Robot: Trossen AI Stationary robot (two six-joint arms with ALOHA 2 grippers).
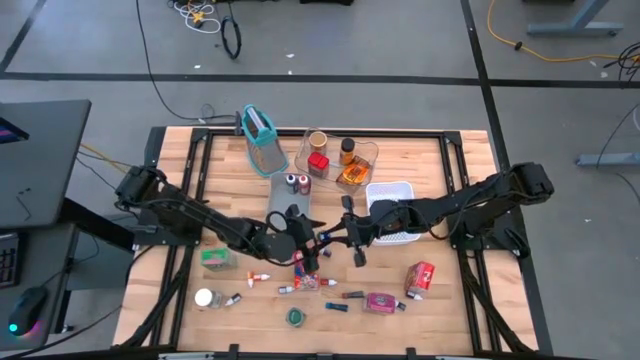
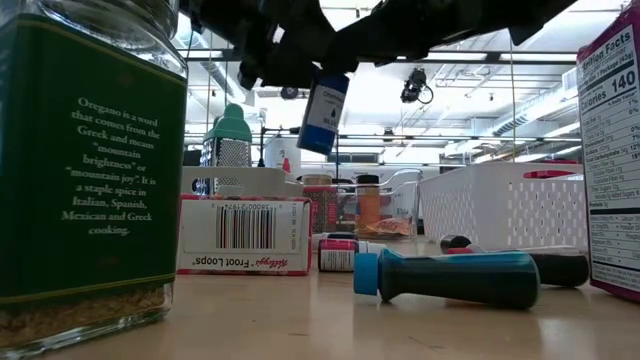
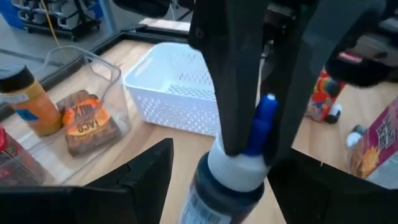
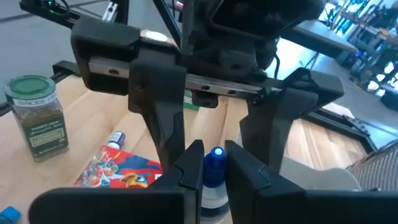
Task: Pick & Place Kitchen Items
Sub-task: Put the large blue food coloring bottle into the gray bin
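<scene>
A small bottle [image 2: 324, 112] with a blue label, a white neck and a blue cap hangs above the table's middle, clear of the wood. My right gripper [image 4: 216, 167] reaches in from the table's right and is shut on its cap. My left gripper [image 3: 227, 158] comes from the left and faces the right one. It is open, with one finger on either side of the bottle's dark body [image 3: 217, 196], and I see no touch. In the high view the two grippers meet at the left gripper [image 1: 308, 245] and the right gripper [image 1: 337, 238]. My right gripper pinches the bottle's blue cap [image 4: 215, 155] between its two fingers, at their free ends. The fingers come from the table's right, slanting a little downward. The bottle is lifted clear and hangs tilted, its body toward my left gripper.
A white basket [image 1: 392, 190] and a clear tray [image 1: 370, 152] with jars stand behind the grippers, beside a teal-rimmed holder [image 1: 260, 135] and two small bottles. Below lie a Froot Loops box [image 2: 243, 235], a green-lidded oregano jar [image 4: 36, 118], a red packet [image 1: 420, 278], vials and lids.
</scene>
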